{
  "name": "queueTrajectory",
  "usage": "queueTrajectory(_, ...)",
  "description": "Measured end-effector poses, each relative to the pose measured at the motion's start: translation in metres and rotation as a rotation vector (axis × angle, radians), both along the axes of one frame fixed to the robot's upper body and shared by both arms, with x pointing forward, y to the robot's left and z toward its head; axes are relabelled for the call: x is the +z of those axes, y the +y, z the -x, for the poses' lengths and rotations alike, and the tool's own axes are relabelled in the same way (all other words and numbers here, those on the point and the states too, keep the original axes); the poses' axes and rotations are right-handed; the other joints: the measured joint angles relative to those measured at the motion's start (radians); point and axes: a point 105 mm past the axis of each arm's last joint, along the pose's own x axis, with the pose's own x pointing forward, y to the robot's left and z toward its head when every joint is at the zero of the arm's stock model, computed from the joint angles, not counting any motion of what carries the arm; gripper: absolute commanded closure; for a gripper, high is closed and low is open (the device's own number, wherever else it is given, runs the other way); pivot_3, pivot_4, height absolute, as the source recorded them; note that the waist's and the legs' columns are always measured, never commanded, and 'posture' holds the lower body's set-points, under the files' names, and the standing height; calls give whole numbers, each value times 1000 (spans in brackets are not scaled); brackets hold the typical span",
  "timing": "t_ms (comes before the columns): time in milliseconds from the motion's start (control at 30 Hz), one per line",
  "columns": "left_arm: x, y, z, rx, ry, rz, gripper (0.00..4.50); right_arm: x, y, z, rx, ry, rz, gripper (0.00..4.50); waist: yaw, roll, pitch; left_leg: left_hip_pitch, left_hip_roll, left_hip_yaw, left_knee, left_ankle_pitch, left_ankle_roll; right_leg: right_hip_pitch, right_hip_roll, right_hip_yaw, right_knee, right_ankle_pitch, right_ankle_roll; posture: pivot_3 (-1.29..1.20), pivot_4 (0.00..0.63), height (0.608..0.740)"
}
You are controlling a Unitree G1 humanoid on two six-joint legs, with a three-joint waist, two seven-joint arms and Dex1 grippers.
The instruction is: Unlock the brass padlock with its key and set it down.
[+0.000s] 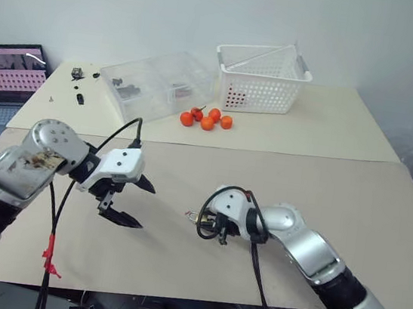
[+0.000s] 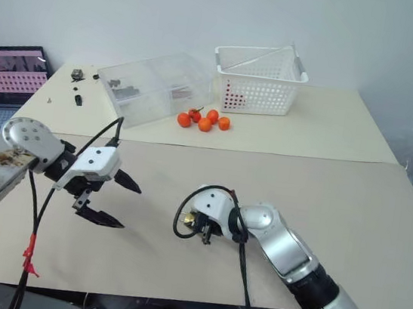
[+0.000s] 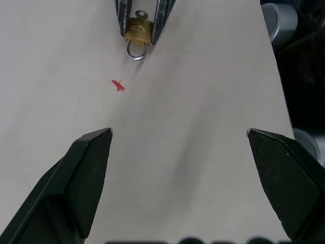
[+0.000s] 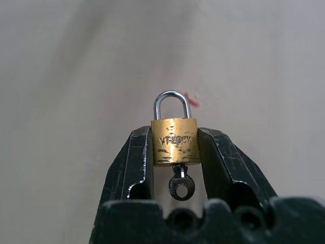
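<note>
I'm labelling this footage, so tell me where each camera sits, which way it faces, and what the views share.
Left eye view: on the head, looking forward and down over the table; both arms show, left gripper open.
Right eye view: its stereo twin, same scene.
Left wrist view: along the left gripper's spread fingers, facing the brass padlock.
Right wrist view: along the right gripper, clamped on the padlock, the key in its underside.
Shared: both wrist views show the padlock and a red mark on the table.

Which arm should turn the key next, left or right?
Left, probably. The right gripper is clamped on the padlock, with the key hanging in its keyhole between the fingers. The left gripper is open, empty and facing the lock.
</note>
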Motion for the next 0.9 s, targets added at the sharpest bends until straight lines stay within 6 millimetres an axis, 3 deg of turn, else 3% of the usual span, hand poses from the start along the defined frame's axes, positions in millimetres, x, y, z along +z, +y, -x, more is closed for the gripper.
queueTrajectory(333, -3, -2, 14, 68, -3, 21, 0, -19, -1, -2, 195, -21, 100, 3580, -1, 0, 0, 0, 0, 0, 0, 0, 0, -1, 0, 0, 0, 1, -2, 0, 150, 740)
queueTrajectory(400, -2, -2, 13, 75, -11, 24, 0, -21, -1, -4, 206, -18, 97, 2480, -2, 0, 0, 1, 0, 1, -1, 0, 0, 0, 1, 0, 0, 1, -2, 0, 150, 740)
queueTrajectory(433, -2, -2, 13, 75, -12, 25, 0, -21, -1, -5, 208, -18, 98, 2310, -3, 0, 0, 1, 0, 1, -1, 0, 0, 0, 1, 1, 0, 1, -2, 0, 150, 740)
queueTrajectory(633, -5, -9, 9, 58, -12, 64, 0, -8, -11, -13, 157, 46, 55, 162, 0, 0, 0, 0, 0, 1, -1, 0, 0, -1, 0, 1, 0, 2, -3, 0, 150, 740)
queueTrajectory(733, -10, -15, 3, 54, 8, 112, 0, 22, -28, -1, 148, 135, -9, 25, 8, 1, 0, 0, 0, 0, 0, 0, 0, -1, -2, 0, 0, 2, -4, 0, 150, 740)
queueTrajectory(900, -15, -32, -6, 36, 1, 201, 0, 47, -51, 15, 97, 198, -49, 25, 26, 1, 0, 0, -1, 0, -1, 0, 0, 0, -4, 0, -2, 2, -4, 0, 150, 740)
